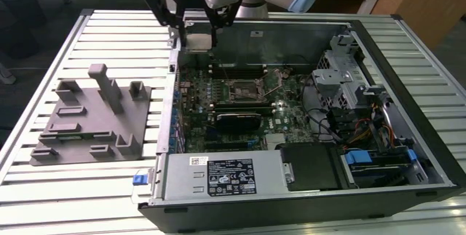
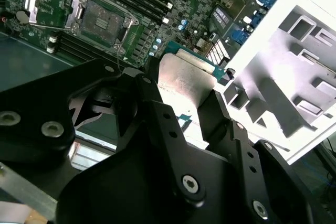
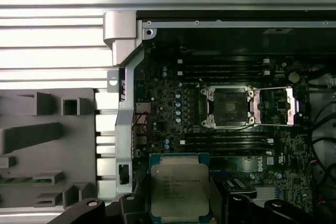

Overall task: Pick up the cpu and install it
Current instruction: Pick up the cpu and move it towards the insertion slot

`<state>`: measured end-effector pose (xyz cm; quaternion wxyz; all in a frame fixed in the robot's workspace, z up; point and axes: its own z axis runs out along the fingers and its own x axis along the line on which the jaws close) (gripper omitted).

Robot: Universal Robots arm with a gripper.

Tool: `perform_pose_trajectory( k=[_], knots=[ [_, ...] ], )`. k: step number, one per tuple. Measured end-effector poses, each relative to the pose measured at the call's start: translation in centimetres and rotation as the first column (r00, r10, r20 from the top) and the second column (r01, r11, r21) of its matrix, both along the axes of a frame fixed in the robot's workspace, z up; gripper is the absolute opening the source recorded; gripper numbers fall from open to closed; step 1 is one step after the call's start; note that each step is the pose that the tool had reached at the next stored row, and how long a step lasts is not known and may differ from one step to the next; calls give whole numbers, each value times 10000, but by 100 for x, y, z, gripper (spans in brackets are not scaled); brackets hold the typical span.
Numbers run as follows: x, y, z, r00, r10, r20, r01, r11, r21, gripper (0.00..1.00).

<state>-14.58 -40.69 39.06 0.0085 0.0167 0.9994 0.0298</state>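
My gripper (image 1: 200,37) hangs above the far left corner of the open computer case, shut on the cpu (image 1: 200,41). The cpu is a flat square chip with a silvery top and a green rim, held by two opposite edges between the black fingers in both wrist views (image 3: 179,190) (image 2: 184,77). The motherboard's socket (image 1: 245,89) lies open below, nearer the case's middle, with its metal frame (image 3: 274,106) swung aside. In both wrist views the black socket bed (image 3: 229,107) (image 2: 102,22) is bare. The cpu is in the air, well short of the socket.
The case (image 1: 378,44) lies on its side on a slatted metal table (image 1: 109,33). A grey fixture block (image 1: 87,120) with posts stands on the exterior view's left. Memory slots (image 3: 223,69) flank the socket. A power supply (image 1: 218,178) and drive cage (image 1: 342,77) fill the case's near and right sides.
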Motion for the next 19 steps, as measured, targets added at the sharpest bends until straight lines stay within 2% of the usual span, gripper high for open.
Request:
perform_pose_trajectory(
  k=[19],
  knots=[
    [121, 0, 0, 10000, 0, 0, 0, 10000, 0, 54]
  ],
)
